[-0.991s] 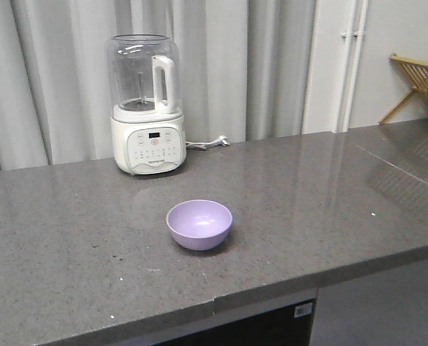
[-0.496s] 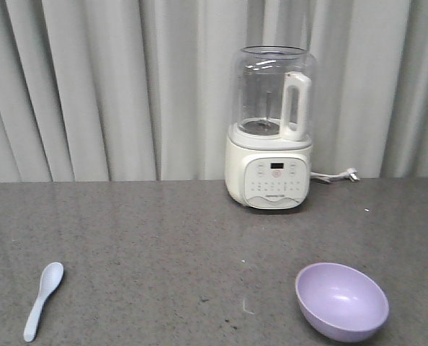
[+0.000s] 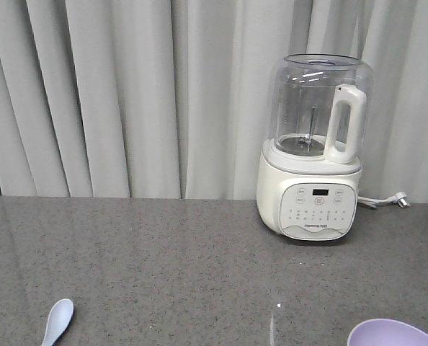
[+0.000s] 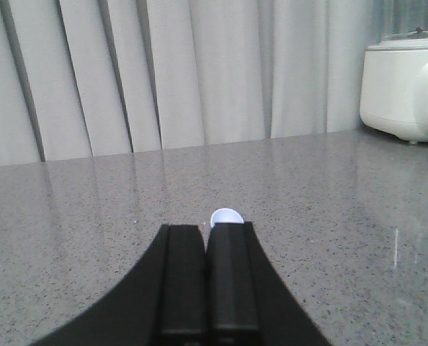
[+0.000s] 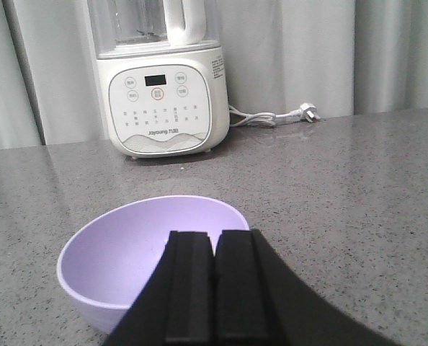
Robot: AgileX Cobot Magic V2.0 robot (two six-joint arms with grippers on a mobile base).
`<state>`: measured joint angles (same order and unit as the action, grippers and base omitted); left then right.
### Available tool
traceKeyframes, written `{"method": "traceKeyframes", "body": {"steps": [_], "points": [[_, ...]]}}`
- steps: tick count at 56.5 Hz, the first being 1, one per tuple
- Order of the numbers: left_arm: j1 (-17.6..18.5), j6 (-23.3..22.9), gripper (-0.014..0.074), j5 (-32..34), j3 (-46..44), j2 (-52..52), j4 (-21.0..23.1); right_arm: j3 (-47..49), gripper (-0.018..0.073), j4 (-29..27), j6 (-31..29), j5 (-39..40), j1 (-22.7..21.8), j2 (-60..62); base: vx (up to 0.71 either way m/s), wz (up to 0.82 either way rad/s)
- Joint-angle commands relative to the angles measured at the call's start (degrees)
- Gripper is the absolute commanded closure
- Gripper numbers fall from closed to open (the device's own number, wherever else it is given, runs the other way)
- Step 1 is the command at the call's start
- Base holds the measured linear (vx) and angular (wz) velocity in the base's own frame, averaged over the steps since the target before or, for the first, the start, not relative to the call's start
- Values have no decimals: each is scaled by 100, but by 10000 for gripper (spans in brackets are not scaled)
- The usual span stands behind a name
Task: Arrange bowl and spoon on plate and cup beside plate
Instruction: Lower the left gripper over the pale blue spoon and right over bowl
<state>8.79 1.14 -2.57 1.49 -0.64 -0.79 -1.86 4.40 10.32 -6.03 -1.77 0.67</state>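
A pleated grey-white curtain (image 3: 127,94) hangs across the whole back wall. In front of it runs a dark grey speckled stone countertop (image 3: 163,267). A white Joyoung blender (image 3: 315,151) with a clear jug and a white handle stands upright at the back right of the counter, near the curtain.

The lavender bowl (image 5: 127,252) sits upright on the counter in front of the blender, well apart from it. It lies just under the right gripper (image 5: 214,238), whose black fingers are pressed together on nothing.

The pale blue spoon (image 3: 58,321) lies flat at the front left, far from the bowl. Its scoop shows just beyond the tip of the left gripper (image 4: 205,229), likewise closed and empty.

The blender's white plug (image 5: 309,110) rests on the counter beside its base.
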Motion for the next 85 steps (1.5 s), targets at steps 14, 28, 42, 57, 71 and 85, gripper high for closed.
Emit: {"method": "traceKeyframes", "body": {"steps": [14,28,42,57,71,85], "points": [[5,-26,594,457,-160,-83,34,-16,568,28,-36,507,-31,-44,2,-2],[5,-26,594,457,-160,-83,34,-16,568,28,-36,507,-31,-44,0,0],[5,-61,594,1321,-196,-83,79,6,568,21,-64,1299,-31,-44,0,0],[5,-478,594,871,-1954,283,657,2234,568,240,-274,729,-26,-354,0,0],[5,31,594,-82,-4588,3140,435,4004,568,458,-705,679,-26,-2736,0,0],[5,31,592,-112,-5130,4728,439,3984,566,446,-658,825,-26,-3809,0,0]]}}
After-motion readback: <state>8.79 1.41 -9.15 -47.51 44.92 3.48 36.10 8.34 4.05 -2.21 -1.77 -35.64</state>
